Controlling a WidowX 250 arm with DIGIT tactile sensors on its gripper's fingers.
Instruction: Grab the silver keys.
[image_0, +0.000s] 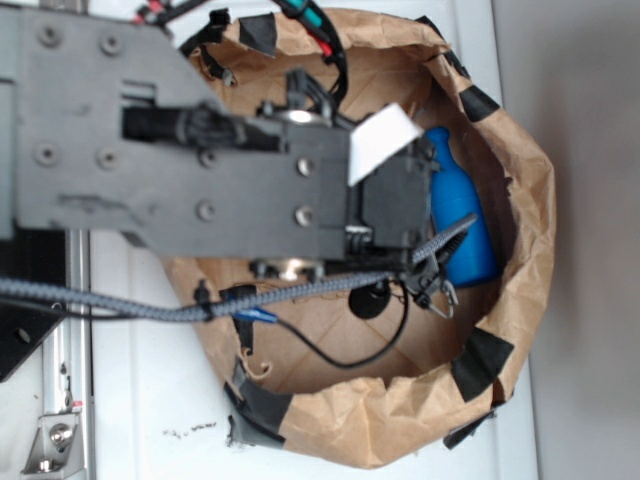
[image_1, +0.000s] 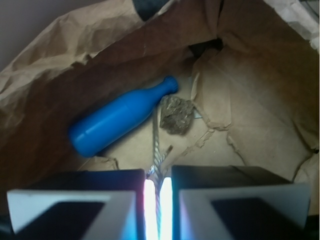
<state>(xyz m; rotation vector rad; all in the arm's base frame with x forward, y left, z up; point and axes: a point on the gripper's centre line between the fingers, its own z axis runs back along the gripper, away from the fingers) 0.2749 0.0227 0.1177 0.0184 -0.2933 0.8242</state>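
Observation:
The silver keys (image_1: 156, 150) show edge-on in the wrist view as a thin shiny strip that runs up from between my pads over the bag floor. My gripper (image_1: 158, 176) is shut on them, its jaws almost touching. In the exterior view the keys (image_0: 441, 293) dangle below the gripper (image_0: 432, 262), lifted off the floor inside the brown paper bag (image_0: 525, 200), beside the blue bottle (image_0: 461, 222).
The blue bottle (image_1: 117, 117) lies on its side on the bag floor, its neck next to a mottled brown-grey lump (image_1: 176, 115). The crumpled bag walls (image_1: 75, 55) rise all round. A black cable (image_0: 330, 355) and a braided sleeve (image_0: 150, 305) cross the bag opening.

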